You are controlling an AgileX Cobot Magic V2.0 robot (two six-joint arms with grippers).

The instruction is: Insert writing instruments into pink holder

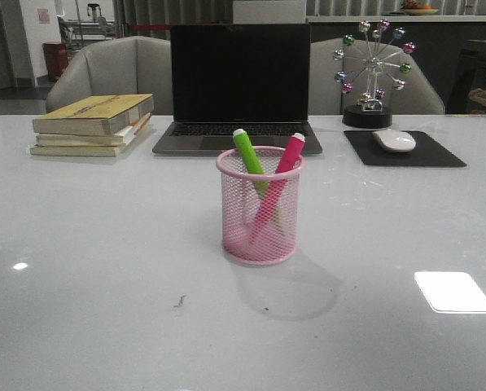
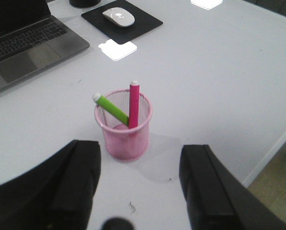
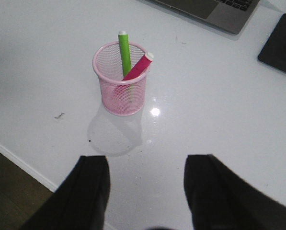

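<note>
both markers point(image 1: 267, 175) stand in the pink holder point(image 1: 260, 236), apart from wide-open, empty end effectors point(image 2: 140, 191) point(image 3: 147, 191).

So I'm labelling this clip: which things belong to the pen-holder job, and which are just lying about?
Job:
pink holder
green marker, inside it
pink marker, inside it

Lying about:
laptop
stacked books
mouse on mouse pad
ferris-wheel ornament

Front cam sits low, looking straight across the table point(image 1: 104, 269). Both wrist cams look down from opposite sides, and all three catch the pink cup point(image 1: 260, 208) point(image 2: 125, 125) point(image 3: 122, 85).
</note>
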